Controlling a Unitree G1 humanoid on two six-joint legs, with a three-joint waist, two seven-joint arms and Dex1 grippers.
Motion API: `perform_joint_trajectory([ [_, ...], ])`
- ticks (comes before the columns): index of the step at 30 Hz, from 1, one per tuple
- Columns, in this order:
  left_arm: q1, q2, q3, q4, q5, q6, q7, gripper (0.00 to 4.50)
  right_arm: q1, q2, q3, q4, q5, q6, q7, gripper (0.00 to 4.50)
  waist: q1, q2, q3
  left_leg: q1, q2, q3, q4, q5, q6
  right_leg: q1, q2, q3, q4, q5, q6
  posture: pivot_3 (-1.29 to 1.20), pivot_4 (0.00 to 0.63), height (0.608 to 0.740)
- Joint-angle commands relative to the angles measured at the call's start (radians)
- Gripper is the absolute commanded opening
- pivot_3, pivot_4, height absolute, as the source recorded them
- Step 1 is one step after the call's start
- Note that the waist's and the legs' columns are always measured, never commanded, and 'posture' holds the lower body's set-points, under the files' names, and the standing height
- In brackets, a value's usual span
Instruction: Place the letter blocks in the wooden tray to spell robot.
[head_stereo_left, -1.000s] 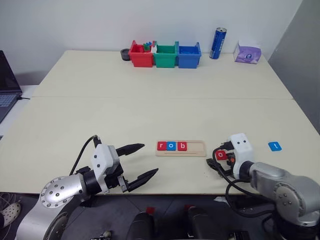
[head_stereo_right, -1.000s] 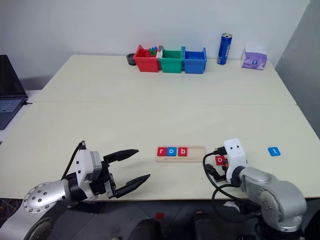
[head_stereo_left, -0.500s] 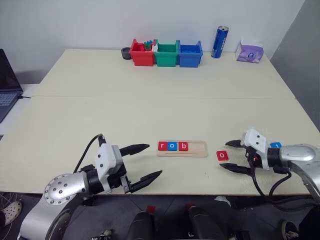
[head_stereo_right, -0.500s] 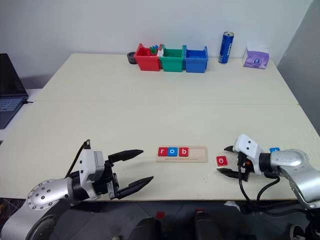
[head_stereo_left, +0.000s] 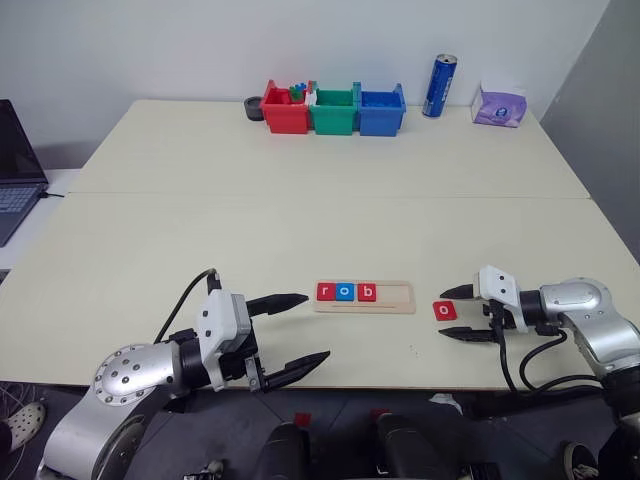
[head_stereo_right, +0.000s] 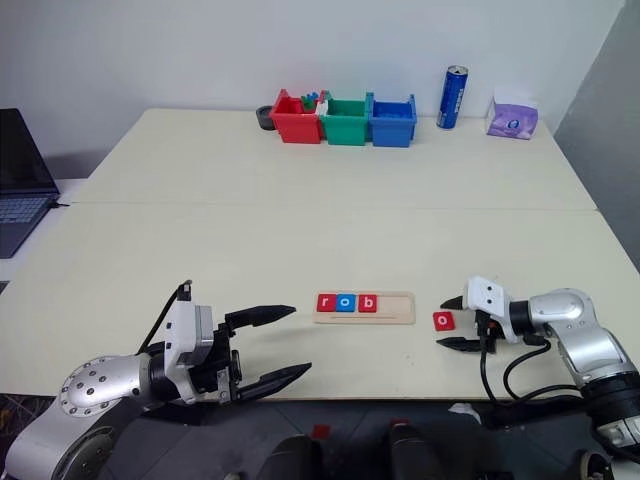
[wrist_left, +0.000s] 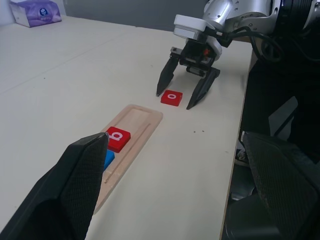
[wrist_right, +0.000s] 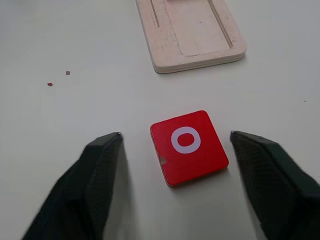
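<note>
The wooden tray (head_stereo_left: 395, 297) lies near the table's front edge with red r (head_stereo_left: 324, 291), blue o (head_stereo_left: 344, 292) and red b (head_stereo_left: 366, 292) letter blocks at its left end; its right part is bare. A red o block (wrist_right: 189, 146) lies flat on the table just right of the tray. My right gripper (head_stereo_left: 443, 313) lies low, pointing left, open, with one finger on each side of this block and gaps to it. My left gripper (head_stereo_left: 316, 326) hovers left of the tray, open and holding nothing.
Red (head_stereo_left: 283, 110), green (head_stereo_left: 332, 110) and blue (head_stereo_left: 380, 110) bins stand at the back, with a blue can (head_stereo_left: 437, 86) and a purple tissue pack (head_stereo_left: 497, 104) to their right. A laptop (head_stereo_left: 15, 170) sits at the far left. The front edge runs just below both grippers.
My right gripper has swung from pointing down beside the red o block to lying low and pointing left, and its fingers have narrowed around the block. The left gripper has hardly moved.
</note>
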Motion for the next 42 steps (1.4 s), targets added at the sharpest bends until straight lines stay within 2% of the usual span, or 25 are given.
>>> perform_joint_trajectory([
  [1,-0.003,0.007,0.007,-0.035,-0.021,-0.002,0.001,4.50,-0.008,-0.010,-0.023,0.008,-0.018,-0.004,-0.001,2.20,0.000,0.000,0.000,0.000,0.000,0.000,0.000,0.000,0.000,0.000,0.000,0.000,0.000,0.000,0.000,0.00,0.150,0.740],
  [3,-0.002,0.008,0.009,-0.035,-0.021,-0.002,0.001,4.50,-0.003,-0.018,-0.029,-0.003,-0.011,0.000,0.006,1.56,0.000,0.000,0.000,0.000,0.000,0.000,0.000,0.000,0.000,0.000,0.000,0.000,0.001,0.000,0.000,0.00,0.150,0.740],
  [4,0.000,0.008,0.011,-0.036,-0.021,-0.002,0.002,4.50,-0.004,-0.022,-0.032,-0.015,-0.003,0.010,0.012,1.45,0.000,0.000,0.000,0.000,0.000,0.000,0.000,0.000,0.000,0.000,0.000,0.000,0.001,0.000,0.000,0.00,0.150,0.740],
  [9,0.007,0.008,0.027,-0.038,-0.020,-0.004,0.013,4.50,-0.070,0.001,-0.041,-0.099,0.049,0.106,0.019,1.45,-0.003,0.001,0.000,0.000,0.000,0.000,0.000,0.000,0.000,0.000,0.000,0.000,0.001,0.000,0.000,0.00,0.150,0.740],
  [14,0.026,0.007,0.039,-0.051,-0.018,-0.004,0.032,4.50,-0.133,0.082,-0.003,-0.158,0.039,0.165,-0.019,1.45,-0.002,0.001,0.000,0.000,0.000,-0.001,0.000,0.000,0.000,0.000,0.001,0.000,0.001,0.000,0.000,0.00,0.150,0.740],
  [27,0.051,0.016,0.052,-0.075,-0.019,-0.002,0.055,4.50,-0.236,0.227,0.101,0.026,-0.092,0.046,-0.034,1.45,0.000,0.001,0.000,0.000,0.000,0.000,0.000,0.000,0.000,0.000,-0.003,0.000,0.001,0.000,-0.001,0.00,0.150,0.740],
  [31,0.045,0.017,0.049,-0.074,-0.019,0.000,0.058,4.50,-0.250,0.243,0.104,0.052,-0.105,0.030,-0.027,1.45,0.000,0.001,0.000,-0.001,0.000,-0.001,0.000,0.000,0.000,-0.001,-0.003,-0.001,0.001,0.003,-0.005,0.00,0.150,0.740],
  [42,0.042,0.018,0.047,-0.069,-0.016,-0.002,0.064,4.50,-0.260,0.250,0.107,0.063,-0.114,0.024,-0.011,1.45,0.000,0.001,0.000,0.000,0.000,-0.001,0.000,0.000,0.000,-0.001,-0.003,-0.001,0.001,0.002,-0.005,0.00,0.150,0.740],
])
